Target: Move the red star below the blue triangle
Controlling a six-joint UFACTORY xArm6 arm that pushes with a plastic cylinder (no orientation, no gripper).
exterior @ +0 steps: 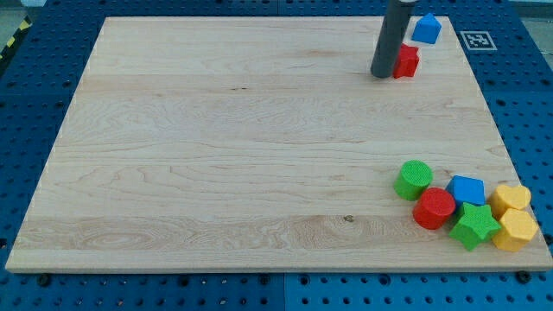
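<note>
The red star [407,61] lies near the board's top right corner, partly hidden by my rod. The blue triangle [426,28] sits just above and to the right of it, close to the top edge, a small gap between them. My tip [381,74] rests on the board against the star's left side.
A cluster at the bottom right holds a green cylinder [414,179], a red cylinder [434,208], a blue cube [467,190], a green star [474,225] and two yellow blocks [510,199] [516,231]. The wooden board [216,155] lies on a blue pegboard with a marker tag [478,39].
</note>
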